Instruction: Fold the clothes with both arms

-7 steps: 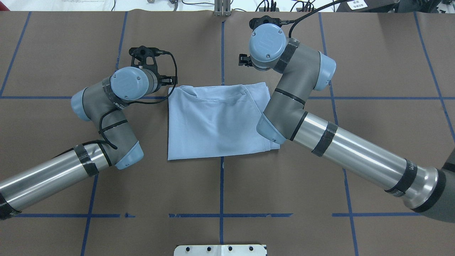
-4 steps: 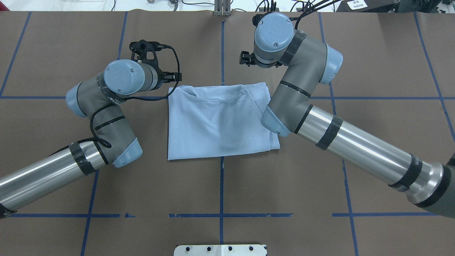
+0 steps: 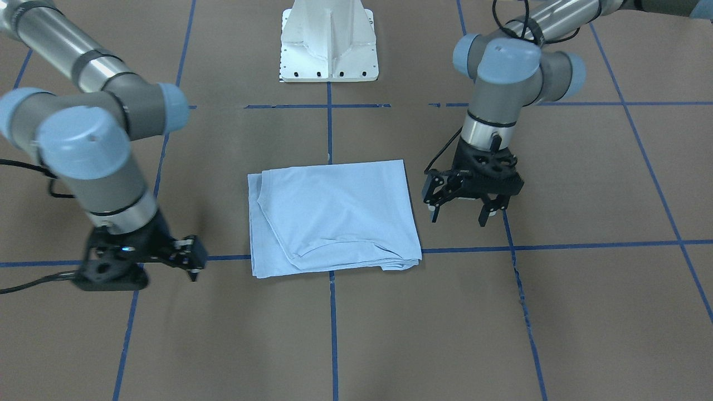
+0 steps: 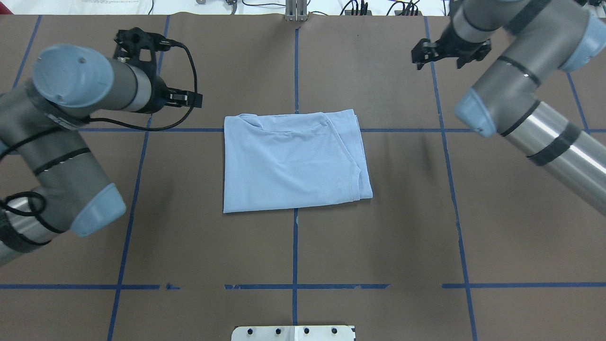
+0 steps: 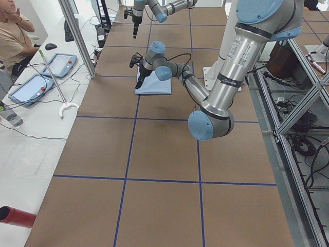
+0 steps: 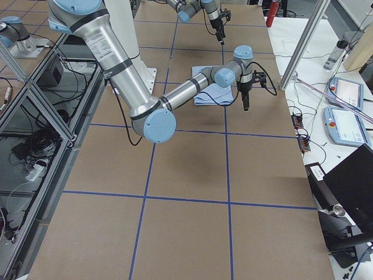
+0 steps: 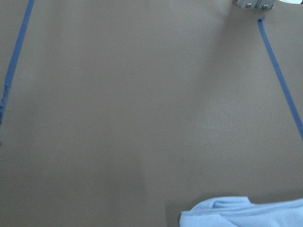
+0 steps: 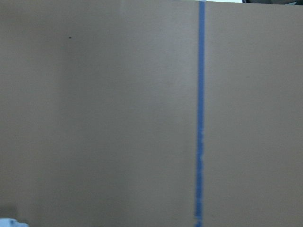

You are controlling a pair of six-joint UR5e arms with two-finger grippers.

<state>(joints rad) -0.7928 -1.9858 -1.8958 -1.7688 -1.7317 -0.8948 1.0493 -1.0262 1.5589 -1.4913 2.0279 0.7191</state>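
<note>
Left arm and right arm: jaws wide, empty, clear of the folded shirt. A low pass could drag its layers apart.

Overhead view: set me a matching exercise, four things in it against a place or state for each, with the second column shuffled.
Things
1. T-shirt
2. left gripper
3. right gripper
4. white base plate

Places or states
A. at the view's bottom edge, on the centre line
B. jaws open, over the table on the robot's right, well clear of the T-shirt
C. folded, lying flat mid-table
D. just off the T-shirt's far left corner, not touching it

Pairs: 1-C, 2-D, 3-B, 4-A
</note>
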